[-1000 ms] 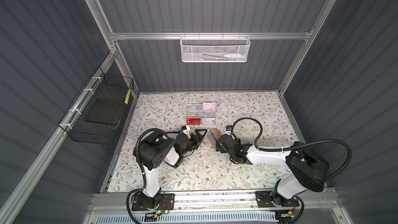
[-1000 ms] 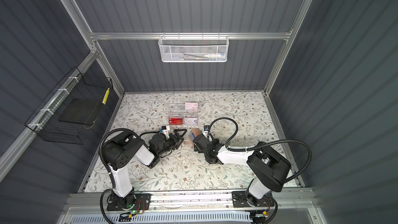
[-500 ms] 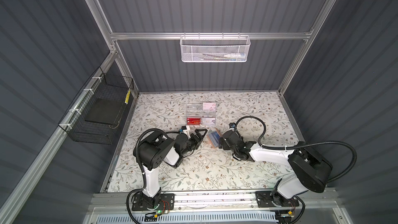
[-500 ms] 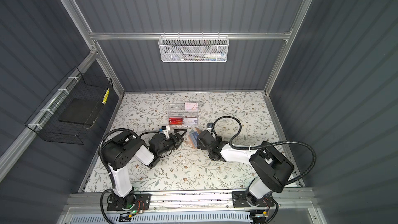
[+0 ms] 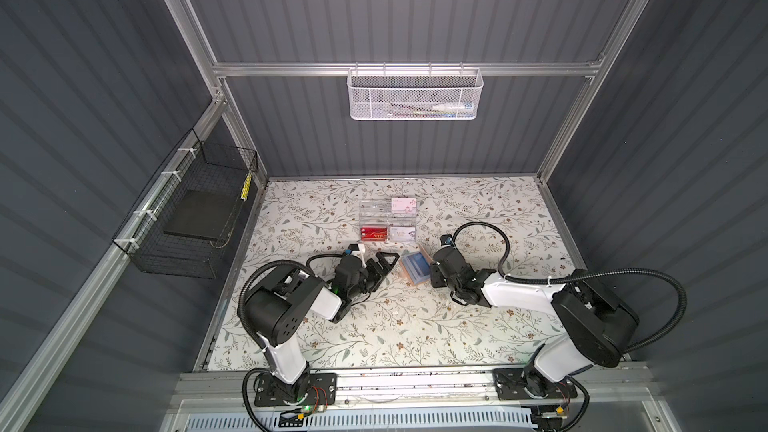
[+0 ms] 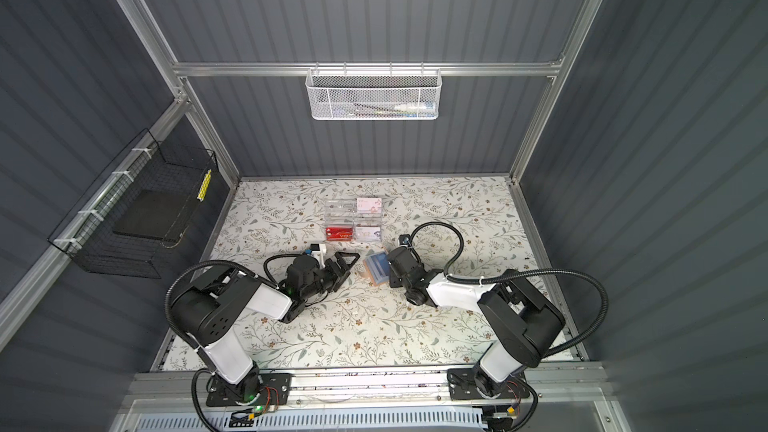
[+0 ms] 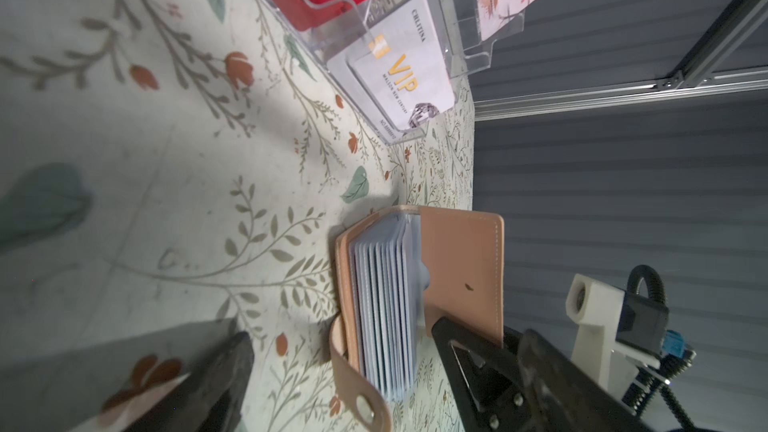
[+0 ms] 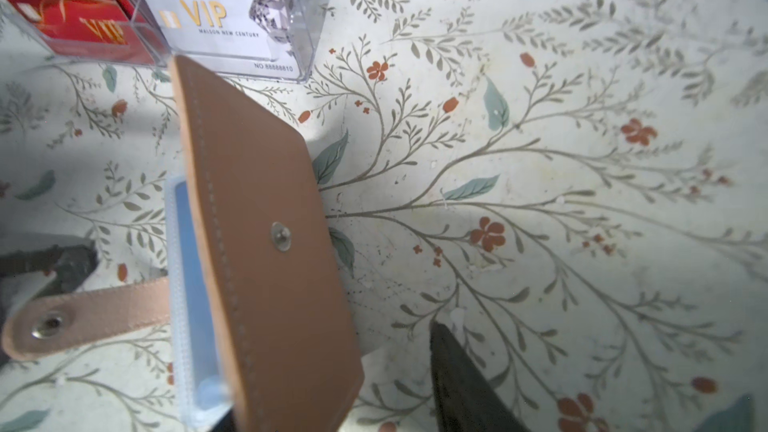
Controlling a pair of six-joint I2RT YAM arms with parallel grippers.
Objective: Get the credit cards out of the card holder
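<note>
**Card holder** (image 5: 415,270): mid-worktop (image 5: 415,326), strap unsnapped, cover raised; blue credit cards (image 8: 189,268) in their sleeves.
**Right hand** (image 5: 432,274): jaws part-closed astride the cover, not yet pinching it.
**Left hand** (image 5: 384,265): wide open, empty, just beside the holder.
**Step:** opening.
**Next:** likely hold the cover back and pinch one card's edge.

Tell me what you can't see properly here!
Card count in the card holder: left wrist view shows sleeves edge-on; in the right wrist view the raised cover hides all but one blue card.
Grip of the right pincer: its wrist covers it in both top views; the right wrist view cuts off its finger.
Inside the white basket: too small behind mesh, both top views.
</note>
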